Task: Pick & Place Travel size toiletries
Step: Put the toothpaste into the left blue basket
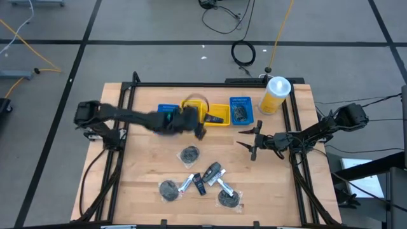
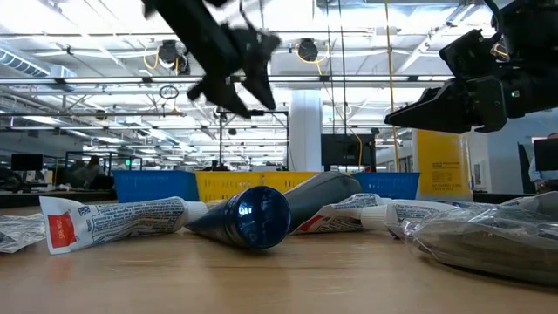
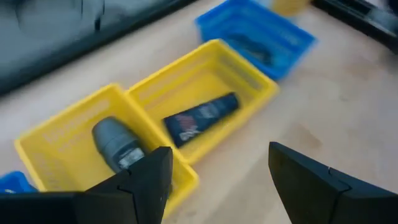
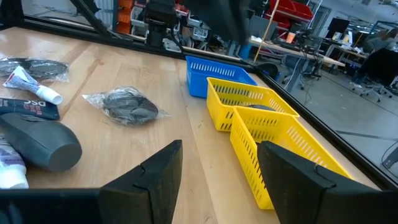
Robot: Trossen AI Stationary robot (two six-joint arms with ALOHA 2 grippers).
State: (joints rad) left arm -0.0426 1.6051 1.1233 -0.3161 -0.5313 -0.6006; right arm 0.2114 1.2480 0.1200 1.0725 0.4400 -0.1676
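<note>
Two end effectors noted. The left end effector [image 1: 191,122] hangs above the yellow trays [image 3: 205,93], fingers spread wide and empty; directly below it lie a dark tube [image 3: 200,118] and a grey bottle [image 3: 118,144], one per tray. The release step appears complete. Beyond it, the remaining toiletries [image 1: 202,180] lie grouped on the desk [image 1: 140,172]. Next move: travel there and descend. The right end effector [image 1: 250,144] waits apart, open, empty.

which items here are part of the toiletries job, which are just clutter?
Job:
- wrapped grey discs
- white tubes
- dark bottle
- dark tube and grey item, already in the yellow trays
- blue trays

Lying about:
- tall yellow bottle
</note>
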